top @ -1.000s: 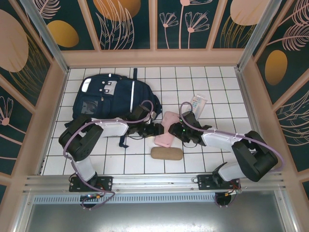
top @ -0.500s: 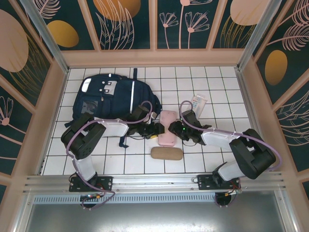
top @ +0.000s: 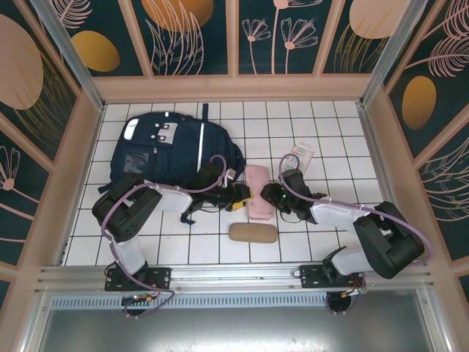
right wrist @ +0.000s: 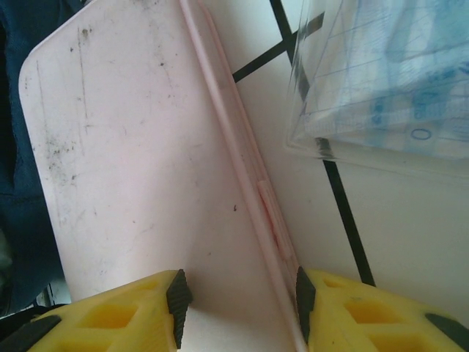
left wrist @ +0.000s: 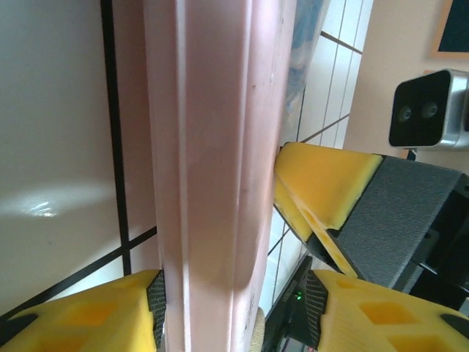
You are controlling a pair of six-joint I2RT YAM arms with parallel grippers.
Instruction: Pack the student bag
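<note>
Two tools meet over one item, but the biggest thing comes first: the student bag (top: 172, 147) lies flat on the far left of the tiled surface (top: 330, 125), probably so its mouth can be reached from the middle. Whether any zip is open I cannot tell from above; the left arm covers the bag's near right corner. Next in size, the pink case (top: 258, 192) lies just right of the bag with its broad face up. The right tool (right wrist: 236, 286) is at the middle of its right long side, both yellow pads (right wrist: 117, 308) against it. The left tool (left wrist: 234, 308) straddles the same case at a middling width: one pad touches its face and the other stands off with a gap, so it looks like a handover being set up, not yet a second grip. A tan case (top: 253, 233) lies near the front, apart from everything, likely waiting its turn. Smallest, a clear packet (top: 302, 155) lies beside the right tool; its printing is blurred in the right wrist view and unreadable. Both wrist views cut the pink case off, hiding its far end.
</note>
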